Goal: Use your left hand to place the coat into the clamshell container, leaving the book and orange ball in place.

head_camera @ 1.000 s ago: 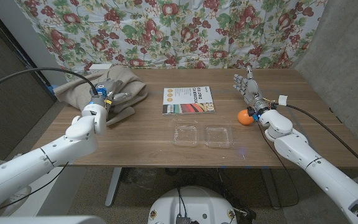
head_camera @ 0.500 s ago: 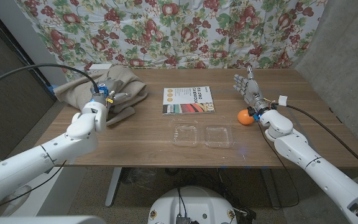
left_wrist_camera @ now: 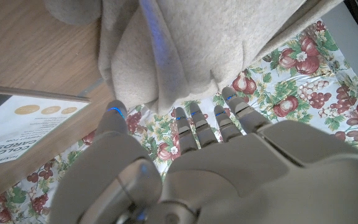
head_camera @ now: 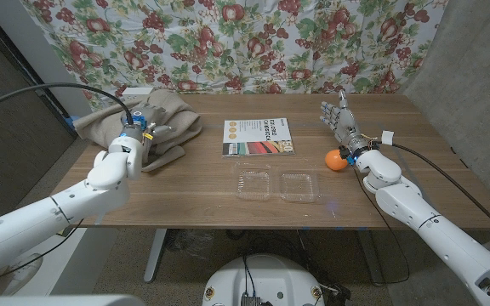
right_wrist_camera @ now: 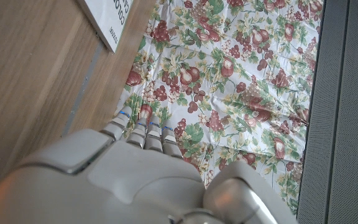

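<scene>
The beige coat (head_camera: 162, 119) lies crumpled at the table's far left corner. My left hand (head_camera: 136, 140) hovers at its near edge with fingers apart, holding nothing. In the left wrist view the fingers (left_wrist_camera: 194, 127) reach toward the coat (left_wrist_camera: 191, 50), beside the book (left_wrist_camera: 23, 124). The clear clamshell container (head_camera: 279, 184) lies open in the middle near the front. The book (head_camera: 258, 137) lies flat behind it. The orange ball (head_camera: 336, 160) sits just in front of my right hand (head_camera: 341, 123), whose fingers point up and apart.
A floral cloth (head_camera: 253, 42) hangs behind the wooden table (head_camera: 185, 204). A black cable (head_camera: 58, 92) arcs over my left arm. A grey wall (head_camera: 475, 93) stands to the right. The right wrist view shows the book's corner (right_wrist_camera: 114, 22).
My left hand has edged slightly farther onto the coat's near edge. The right hand, ball, book and container have not moved.
</scene>
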`<act>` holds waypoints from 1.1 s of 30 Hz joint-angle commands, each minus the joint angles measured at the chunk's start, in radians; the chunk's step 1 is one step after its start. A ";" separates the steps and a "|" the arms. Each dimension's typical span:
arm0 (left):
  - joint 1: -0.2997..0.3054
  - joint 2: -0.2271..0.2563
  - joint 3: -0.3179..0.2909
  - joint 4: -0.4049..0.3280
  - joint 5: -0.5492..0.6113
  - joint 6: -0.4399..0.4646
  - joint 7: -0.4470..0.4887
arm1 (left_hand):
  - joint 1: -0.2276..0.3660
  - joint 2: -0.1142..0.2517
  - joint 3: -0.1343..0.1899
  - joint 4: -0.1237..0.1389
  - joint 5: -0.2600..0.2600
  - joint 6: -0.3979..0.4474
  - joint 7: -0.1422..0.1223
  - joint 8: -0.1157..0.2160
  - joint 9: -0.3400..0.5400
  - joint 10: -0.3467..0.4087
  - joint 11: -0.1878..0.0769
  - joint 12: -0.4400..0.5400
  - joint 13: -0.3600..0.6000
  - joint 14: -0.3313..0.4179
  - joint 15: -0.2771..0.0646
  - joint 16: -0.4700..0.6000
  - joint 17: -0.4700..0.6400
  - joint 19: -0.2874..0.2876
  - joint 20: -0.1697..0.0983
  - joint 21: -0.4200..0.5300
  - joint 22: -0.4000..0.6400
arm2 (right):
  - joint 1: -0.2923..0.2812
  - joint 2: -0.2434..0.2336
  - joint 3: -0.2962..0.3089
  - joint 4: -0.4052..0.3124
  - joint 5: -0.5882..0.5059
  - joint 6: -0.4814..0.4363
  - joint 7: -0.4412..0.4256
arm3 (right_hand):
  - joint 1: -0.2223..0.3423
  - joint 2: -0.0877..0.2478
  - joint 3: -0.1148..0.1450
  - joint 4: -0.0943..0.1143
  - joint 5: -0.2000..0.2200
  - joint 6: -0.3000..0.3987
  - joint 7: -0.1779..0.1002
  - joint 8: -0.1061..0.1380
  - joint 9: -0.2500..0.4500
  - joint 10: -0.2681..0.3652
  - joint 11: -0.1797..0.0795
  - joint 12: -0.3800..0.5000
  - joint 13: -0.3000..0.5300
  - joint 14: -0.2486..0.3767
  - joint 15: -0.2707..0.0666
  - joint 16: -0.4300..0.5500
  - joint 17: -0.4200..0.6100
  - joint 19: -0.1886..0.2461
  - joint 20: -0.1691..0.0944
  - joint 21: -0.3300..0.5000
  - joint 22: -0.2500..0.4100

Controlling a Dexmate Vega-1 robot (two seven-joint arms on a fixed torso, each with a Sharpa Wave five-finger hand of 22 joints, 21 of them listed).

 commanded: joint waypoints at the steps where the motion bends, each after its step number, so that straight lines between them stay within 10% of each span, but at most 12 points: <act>1: 0.014 0.029 -0.019 0.003 0.027 -0.028 -0.023 | 0.015 0.001 0.008 0.000 0.006 0.012 0.001 0.005 0.002 0.007 -0.001 0.003 0.005 0.005 -0.049 0.001 0.002 0.006 -0.004 0.000 0.003 | -0.009 -0.007 0.002 -0.026 -0.004 0.001 -0.003 | -0.003 0.001 0.000 0.001 0.000 0.001 0.000 0.001 0.003 0.001 -0.001 0.003 0.004 0.003 0.000 0.005 0.004 -0.002 0.005 0.001 0.003; 33: -0.005 0.033 -0.010 0.038 0.165 -0.155 -0.116 | 0.034 -0.007 0.015 0.002 0.012 0.015 -0.002 0.004 0.002 0.007 -0.005 0.002 0.005 -0.004 -0.055 -0.002 0.003 0.007 -0.009 -0.002 0.003 | 0.000 -0.007 0.000 -0.020 0.005 0.003 0.019 | -0.003 0.002 0.002 0.001 -0.001 0.001 -0.001 0.001 0.003 0.001 0.000 0.003 0.004 0.000 0.000 0.005 0.004 -0.001 0.004 0.002 0.003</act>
